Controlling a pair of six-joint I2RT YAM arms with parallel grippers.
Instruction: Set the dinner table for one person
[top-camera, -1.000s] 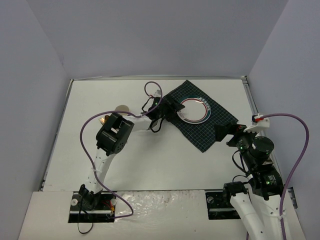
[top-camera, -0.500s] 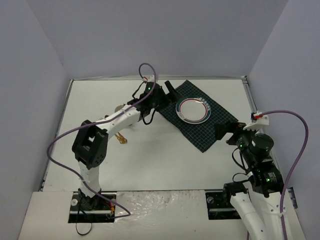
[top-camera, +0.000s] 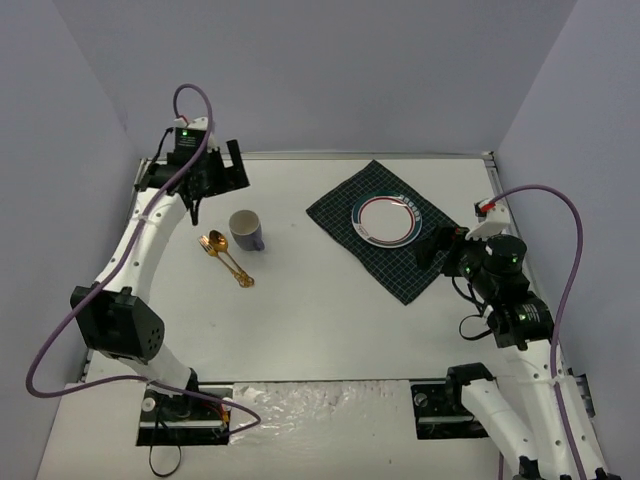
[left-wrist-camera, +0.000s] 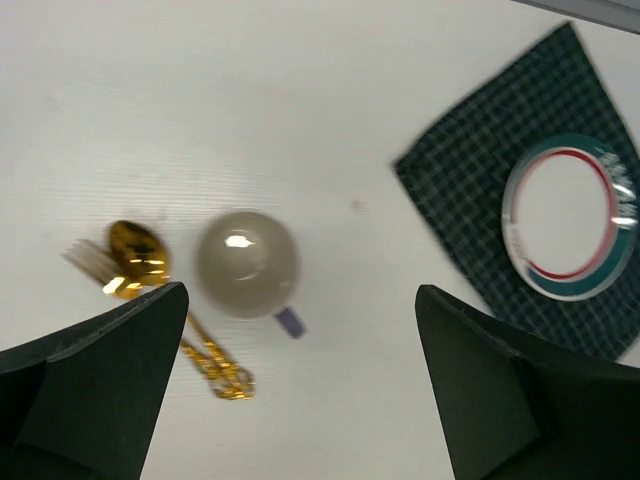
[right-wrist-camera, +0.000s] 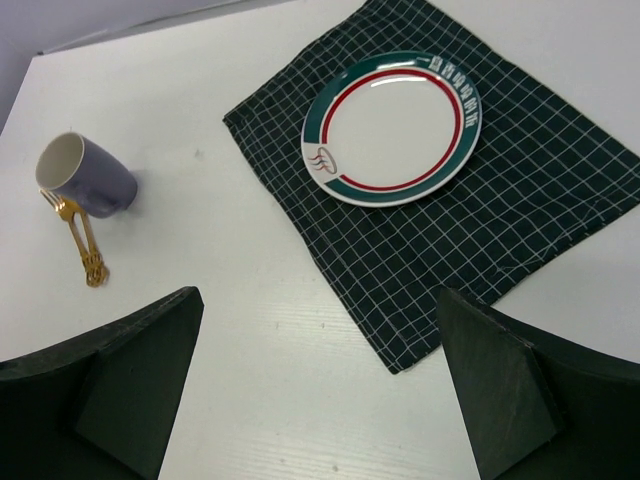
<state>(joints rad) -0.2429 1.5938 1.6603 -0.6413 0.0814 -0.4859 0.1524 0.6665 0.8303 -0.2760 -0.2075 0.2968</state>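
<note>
The white dinner table (top-camera: 320, 320) holds a dark green checked cloth (top-camera: 400, 270) at the back right, with a green-and-red-rimmed plate (top-camera: 388, 220) on it. A purple mug (top-camera: 246, 231) stands upright left of the cloth, a gold spoon and fork (top-camera: 225, 258) lying against its left side. My left gripper (top-camera: 235, 165) is open and empty, raised near the back left corner; its wrist view shows the mug (left-wrist-camera: 247, 264), spoon (left-wrist-camera: 138, 258) and plate (left-wrist-camera: 568, 215) below. My right gripper (top-camera: 440, 248) is open and empty over the cloth's right corner (right-wrist-camera: 480, 240).
Grey walls close in the table on the left, back and right. The right wrist view shows the plate (right-wrist-camera: 392, 127), the mug (right-wrist-camera: 85, 178) and the cutlery (right-wrist-camera: 82, 240) beyond my open right gripper (right-wrist-camera: 320, 310).
</note>
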